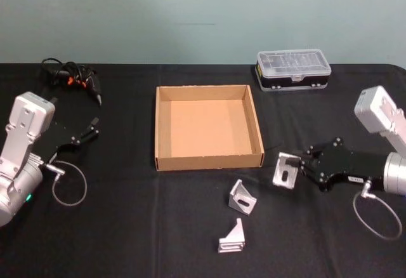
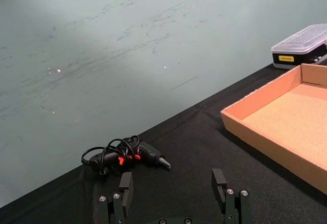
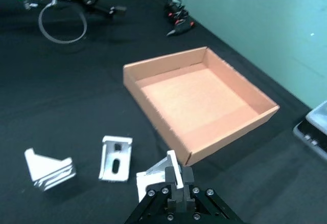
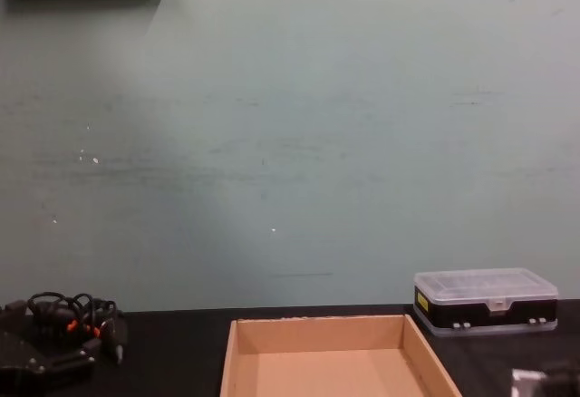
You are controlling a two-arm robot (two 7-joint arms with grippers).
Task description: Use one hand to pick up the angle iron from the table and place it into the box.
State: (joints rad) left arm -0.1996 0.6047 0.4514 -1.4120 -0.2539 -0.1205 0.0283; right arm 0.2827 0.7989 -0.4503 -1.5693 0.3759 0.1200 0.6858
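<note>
Box mid table; case behind-R; angle iron + another in front.

No readable text; yellow label on case illegible.

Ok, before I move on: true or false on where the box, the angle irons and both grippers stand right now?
1. The box holds nothing. True.
2. The right gripper has its fingers shut on an angle iron. True.
3. That angle iron is over the box's floor. False: it is outside, by the box's front right corner.
4. One angle iron lies loose on the table. False: two do, the nearer bracket and the farther bracket, in front of the box.
5. The left gripper holds a bracket. False: its fingers are open and empty, left of the box.
6. The organizer case stands beyond the box's far right corner. True.
</note>
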